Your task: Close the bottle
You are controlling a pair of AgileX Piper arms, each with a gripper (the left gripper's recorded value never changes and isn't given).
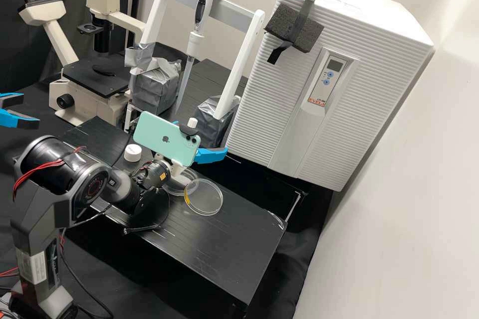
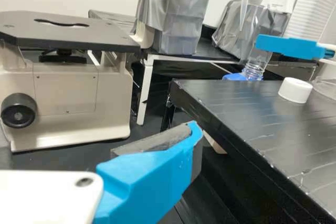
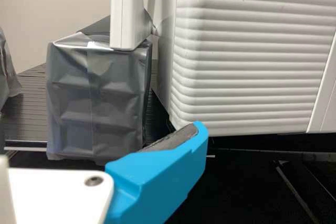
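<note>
At my remote bench: a white ribbed cabinet (image 1: 324, 75) fills the right side, a microscope (image 1: 80, 75) stands at the far left, and the raised black platform (image 1: 224, 244) runs between them with a pipette (image 1: 197, 25) hanging on its stand behind. Of the 2 arms, the left gripper (image 1: 30, 109) hangs off the platform's left end with its blue fingers apart and nothing between them. The right gripper (image 1: 214, 152) sits over the platform's far edge, right by the bottle, and its fingers are apart. A petri dish (image 1: 203, 197) lies near the platform's middle. The bottle (image 2: 255, 64), clear with a bare threaded neck, stands uncapped at the far edge, its base hidden from me. Its white cap (image 1: 132, 152) rests on the platform near the left end, just short of the bottle. I judge the bottle light, thin-walled and easy to tip, best steadied on the body below the threads. The cap looks small, stiff and smooth, best taken by its side wall from above.
</note>
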